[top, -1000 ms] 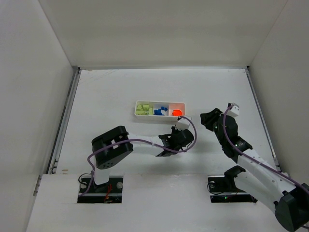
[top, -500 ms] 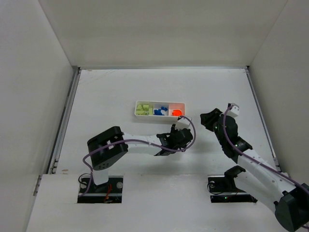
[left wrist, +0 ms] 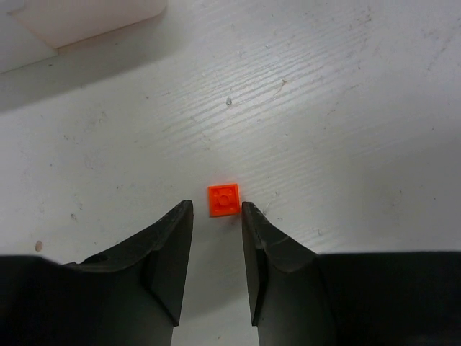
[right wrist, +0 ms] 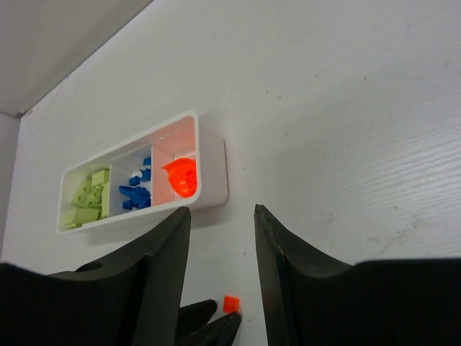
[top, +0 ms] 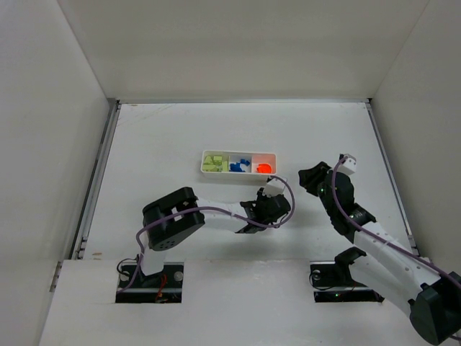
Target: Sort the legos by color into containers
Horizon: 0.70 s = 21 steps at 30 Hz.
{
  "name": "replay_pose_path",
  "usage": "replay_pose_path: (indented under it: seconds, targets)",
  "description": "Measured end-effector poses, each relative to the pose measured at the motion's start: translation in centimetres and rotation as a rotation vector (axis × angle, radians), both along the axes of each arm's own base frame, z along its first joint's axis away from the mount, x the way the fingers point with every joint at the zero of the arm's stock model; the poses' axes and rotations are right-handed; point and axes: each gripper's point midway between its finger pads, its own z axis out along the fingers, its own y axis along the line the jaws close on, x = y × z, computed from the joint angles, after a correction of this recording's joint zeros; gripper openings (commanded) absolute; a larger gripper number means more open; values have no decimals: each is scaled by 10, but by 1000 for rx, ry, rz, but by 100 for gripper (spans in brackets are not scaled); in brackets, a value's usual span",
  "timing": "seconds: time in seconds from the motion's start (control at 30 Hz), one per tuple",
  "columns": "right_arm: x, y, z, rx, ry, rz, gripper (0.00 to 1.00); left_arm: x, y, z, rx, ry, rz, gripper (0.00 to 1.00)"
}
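Observation:
A tiny orange lego lies flat on the table just ahead of my left gripper. That gripper is open, and the brick sits off its tips, nearer the right finger and not held. The right wrist view shows the same brick beside the left fingertips. The white tray holds light green legos in its left container, blue legos in the middle one and an orange piece in the right one. My right gripper hangs open and empty, right of the tray.
The tray's corner shows at the top left of the left wrist view. White walls enclose the table, with a metal rail along its left side. The left arm's elbow lies low near the front.
The left arm's elbow has shifted slightly left and back to the right, while its wrist stays below the tray. The right arm has not moved.

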Motion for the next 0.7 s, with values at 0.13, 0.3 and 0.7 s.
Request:
replay_pose_path:
  seconds: [0.13, 0.3, 0.7]
  targets:
    - [0, 0, -1, -1, 2, 0, 46, 3, -5, 0, -10, -9, 4, 27]
    - [0, 2, -3, -4, 8, 5, 46, 4, -5, 0, -11, -12, 6, 20]
    - [-1, 2, -4, -4, 8, 7, 46, 6, 1, 8, -6, -22, 8, 14]
